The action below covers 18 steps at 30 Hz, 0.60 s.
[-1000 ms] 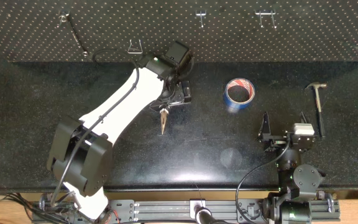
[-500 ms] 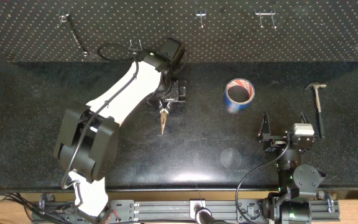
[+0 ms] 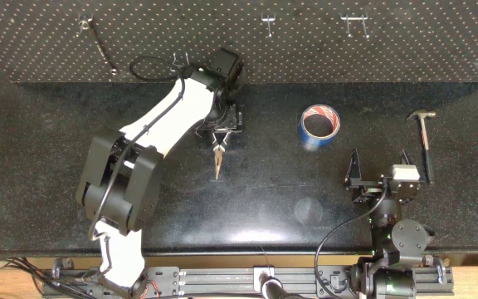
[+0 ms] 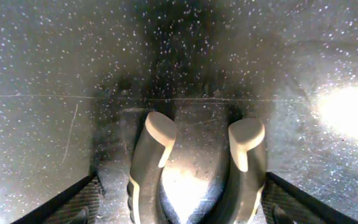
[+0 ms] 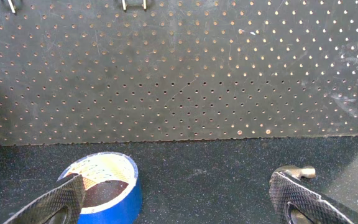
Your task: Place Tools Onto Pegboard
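A black speckled tabletop (image 3: 48,166) lies below a black perforated pegboard (image 3: 305,50). The grey-handled pointed pliers (image 3: 217,159) lie flat on the tabletop, and the left hand (image 4: 182,186) is spread wide astride their handles. The right hand (image 3: 378,158) gapes wide with nothing in it.

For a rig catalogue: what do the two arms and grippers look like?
The left arm has white link shells between black joints, with a black cable looping near its wrist. The right arm is black, with a white block at the wrist and a black cable. The fingers of the left gripper and right gripper are black with a woven texture.
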Tool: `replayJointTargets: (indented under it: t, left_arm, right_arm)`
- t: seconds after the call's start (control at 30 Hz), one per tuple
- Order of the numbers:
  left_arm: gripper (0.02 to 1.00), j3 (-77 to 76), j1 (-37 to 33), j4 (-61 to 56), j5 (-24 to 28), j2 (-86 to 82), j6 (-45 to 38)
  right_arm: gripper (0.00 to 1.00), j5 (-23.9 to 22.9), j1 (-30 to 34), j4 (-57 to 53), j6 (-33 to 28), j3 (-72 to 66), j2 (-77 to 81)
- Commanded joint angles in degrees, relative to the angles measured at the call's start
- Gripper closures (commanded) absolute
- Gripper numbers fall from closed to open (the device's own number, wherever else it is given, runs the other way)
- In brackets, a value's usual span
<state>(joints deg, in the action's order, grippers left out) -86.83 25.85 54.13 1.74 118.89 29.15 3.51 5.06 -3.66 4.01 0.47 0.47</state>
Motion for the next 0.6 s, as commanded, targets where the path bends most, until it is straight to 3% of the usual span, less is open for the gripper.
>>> replayJointTargets:
  t: [0.03, 0.1, 0.13, 0.17, 0.2, 0.23, 0.27, 0.47, 0.53, 0.6]
  left_arm:
    - [0.202, -0.3, 0.1, 0.0, 2.0, 2.5, 0.4]
    - [0.209, -0.3, 0.1, 0.0, 2.0, 2.5, 0.4]
    - [0.345, -0.3, 0.2, 0.0, 2.0, 2.5, 0.4]
    - [0.540, -0.3, 0.2, 0.0, 2.0, 2.5, 0.4]
    - [0.630, -0.3, 0.2, 0.1, 2.0, 2.5, 0.4]
    - [0.923, -0.3, 0.2, 0.1, 2.0, 2.5, 0.4]
    - [0.989, -0.3, 0.2, 0.1, 2.0, 2.5, 0.4]
    - [0.989, -0.3, 0.1, 0.1, 2.0, 2.4, 0.4]
    - [0.989, -0.3, 0.0, 3.5, 1.3, -5.7, 0.4]
    - [0.989, -0.3, -0.1, 5.3, -5.4, -19.1, 0.6]
  right_arm:
    - [0.025, -0.1, -0.4, -0.1, 0.0, -0.2, -0.4]
    - [0.027, -0.1, -0.4, -0.1, 0.0, -0.2, -0.4]
    - [0.025, -0.1, -0.4, -0.2, 0.0, -0.2, -0.4]
    - [0.025, -0.1, -0.4, -0.1, 0.0, -0.2, -0.4]
    - [0.025, -0.1, -0.4, -0.2, 0.0, -0.2, -0.4]
    - [0.025, -0.1, -0.4, -0.2, 0.0, -0.2, -0.4]
    - [0.025, -0.1, -0.4, -0.1, 0.0, -0.2, -0.4]
    - [0.025, -0.1, -0.4, -0.1, 0.0, -0.2, -0.4]
    - [0.025, -0.1, -0.4, -0.2, 0.0, -0.2, -0.4]
    - [0.025, -0.1, -0.4, -0.1, 0.0, -0.2, -0.4]
